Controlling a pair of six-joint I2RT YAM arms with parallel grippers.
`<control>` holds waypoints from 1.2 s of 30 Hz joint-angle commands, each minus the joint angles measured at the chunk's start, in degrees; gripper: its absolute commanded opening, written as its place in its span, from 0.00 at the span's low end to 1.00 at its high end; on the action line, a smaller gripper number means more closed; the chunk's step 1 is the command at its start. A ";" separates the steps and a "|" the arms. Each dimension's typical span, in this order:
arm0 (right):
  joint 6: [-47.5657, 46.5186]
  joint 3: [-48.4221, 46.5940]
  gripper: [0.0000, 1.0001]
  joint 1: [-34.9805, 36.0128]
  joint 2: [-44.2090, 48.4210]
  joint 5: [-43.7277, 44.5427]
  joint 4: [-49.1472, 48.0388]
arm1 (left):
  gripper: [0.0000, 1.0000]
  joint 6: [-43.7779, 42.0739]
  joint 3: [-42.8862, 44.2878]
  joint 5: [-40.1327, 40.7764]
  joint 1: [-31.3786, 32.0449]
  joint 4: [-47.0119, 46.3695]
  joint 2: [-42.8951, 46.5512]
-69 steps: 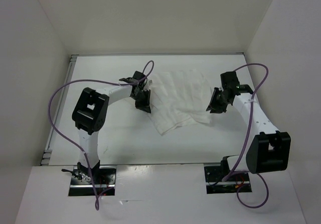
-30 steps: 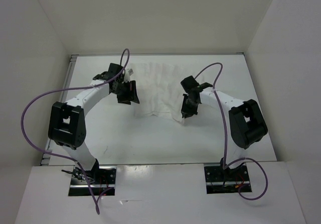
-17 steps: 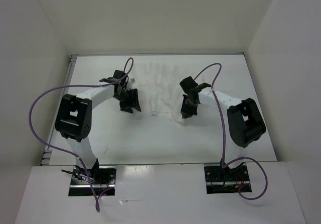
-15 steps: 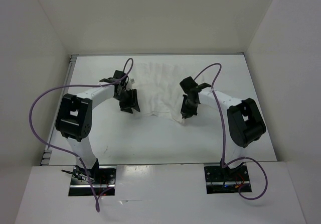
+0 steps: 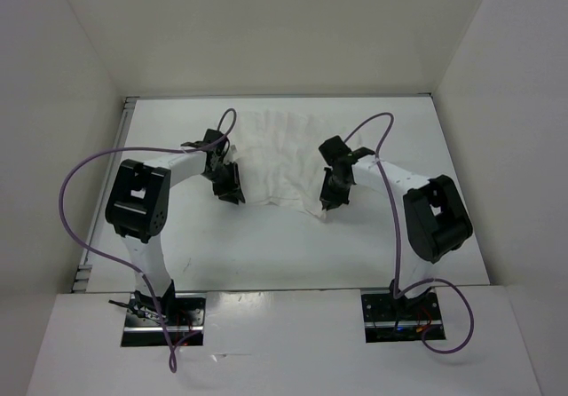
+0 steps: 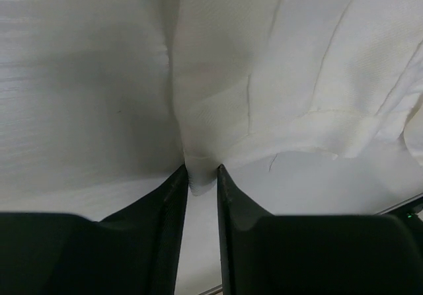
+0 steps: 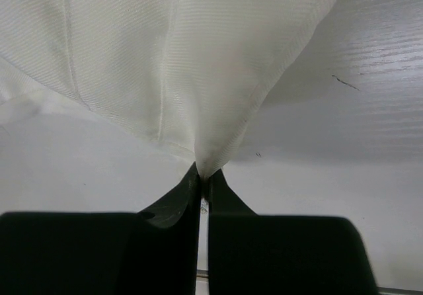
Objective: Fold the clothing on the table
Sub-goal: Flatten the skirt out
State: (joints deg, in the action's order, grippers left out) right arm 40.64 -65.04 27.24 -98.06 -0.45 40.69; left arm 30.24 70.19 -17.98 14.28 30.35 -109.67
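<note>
The white clothing (image 5: 280,156) lies crumpled at the middle of the far half of the table (image 5: 266,245). My left gripper (image 5: 229,185) is at its near left corner. In the left wrist view the black fingers (image 6: 173,196) stand close together, and a small fold of the clothing (image 6: 264,77) fills the gap at the left gripper (image 6: 201,173). My right gripper (image 5: 332,194) is at the near right corner. Seen from the right wrist, the right gripper (image 7: 203,176) is shut on a pinched tip of the clothing (image 7: 165,50), which rises tent-like from it.
Matte white walls close in the table on the left, back and right. A thin metal rim (image 5: 125,147) runs along the left edge. Purple cables (image 5: 80,192) loop off both arms. The arm bases (image 5: 160,312) sit at the near edge.
The left gripper has slid toward the near left corner of the clothing and its jaws have opened and are now closing on a fold. The right gripper has closed on its corner.
</note>
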 commanded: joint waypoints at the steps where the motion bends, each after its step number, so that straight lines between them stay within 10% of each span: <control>1: 1.02 1.05 0.00 0.70 3.49 0.45 -1.66 | 0.31 -0.09 -1.20 2.60 -0.13 -0.90 -2.48; 5: 2.15 1.58 0.00 0.70 4.11 1.58 -1.14 | 0.00 -0.61 -1.20 -0.48 -0.13 -2.49 -1.87; 19: 3.21 7.03 0.06 -4.31 8.68 3.79 1.76 | 0.00 -4.83 4.25 9.99 -7.60 3.40 2.44; 24: 3.21 4.40 0.46 -4.31 12.70 4.13 4.65 | 0.65 -5.37 3.72 1.12 -7.60 4.45 10.76; 36: 3.21 5.01 0.49 -4.31 8.78 3.97 1.17 | 0.72 -2.47 1.61 -1.53 -8.13 0.24 7.73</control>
State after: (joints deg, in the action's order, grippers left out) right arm 43.83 -60.40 23.09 -86.63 3.88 45.19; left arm 26.13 72.88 -16.88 6.46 31.94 -98.63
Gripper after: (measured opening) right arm 0.483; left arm 0.726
